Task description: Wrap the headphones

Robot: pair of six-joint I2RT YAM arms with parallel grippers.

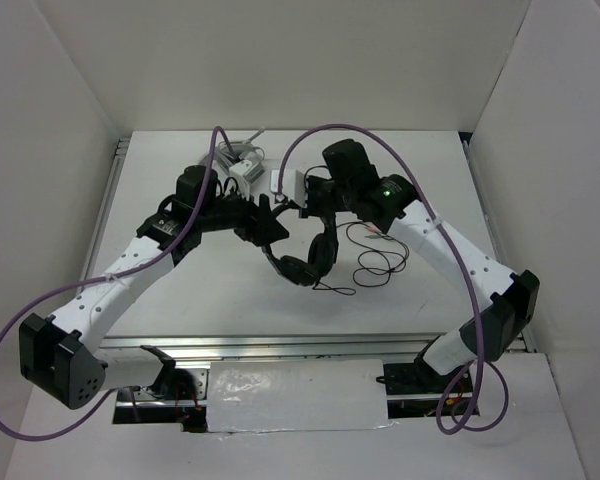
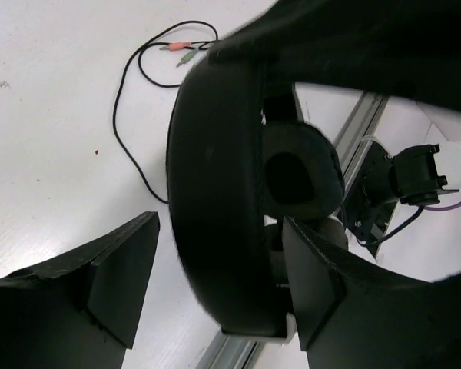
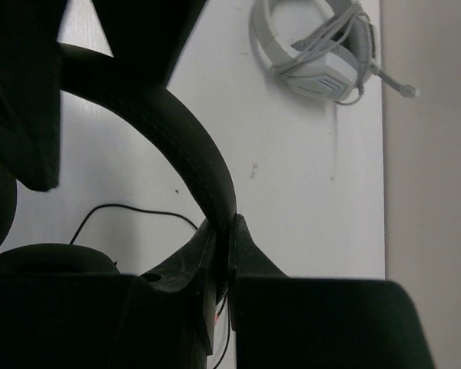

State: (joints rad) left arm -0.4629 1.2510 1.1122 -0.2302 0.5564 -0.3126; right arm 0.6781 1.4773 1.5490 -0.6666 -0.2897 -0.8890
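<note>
The black headphones (image 1: 305,262) hang between both grippers above the table's middle. In the left wrist view the wide headband (image 2: 215,192) passes between my left gripper's (image 2: 219,231) spread fingers, close against the right one, with a gap on the left side; a padded earcup (image 2: 296,175) shows behind. My left gripper (image 1: 272,222) is open. My right gripper (image 1: 318,212) is shut on the headband's thin edge (image 3: 184,131), with the pinch in the right wrist view (image 3: 230,224). The thin black cable (image 1: 375,260) lies loose on the table, its plugs (image 2: 183,50) free.
A grey-white headset-like ring (image 1: 242,162) lies at the back of the table, also in the right wrist view (image 3: 315,61). An aluminium rail (image 1: 280,345) runs along the near edge. White walls enclose the table on three sides.
</note>
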